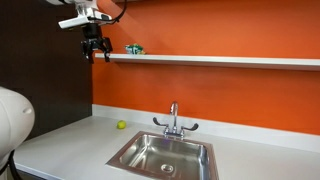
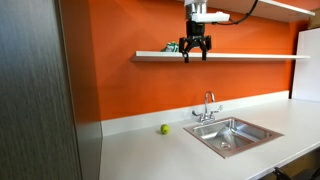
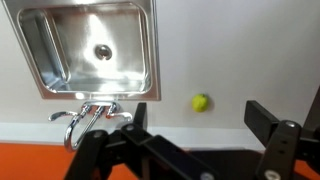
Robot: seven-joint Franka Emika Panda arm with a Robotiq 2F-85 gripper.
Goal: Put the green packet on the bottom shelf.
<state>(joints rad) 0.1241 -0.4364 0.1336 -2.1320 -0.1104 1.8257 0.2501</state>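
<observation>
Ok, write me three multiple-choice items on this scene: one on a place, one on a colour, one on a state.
1. Where does the packet lie?
A in the sink
B on the shelf
C on the counter

2. What colour is the wall?
A orange
B blue
C white

3. How is the gripper?
A shut on the packet
B shut on the ball
C open and empty

Answers:
1 B: the packet rests on the shelf board.
2 A: the wall around the shelf is orange.
3 C: the wrist view shows the fingers apart with nothing between them.
</observation>
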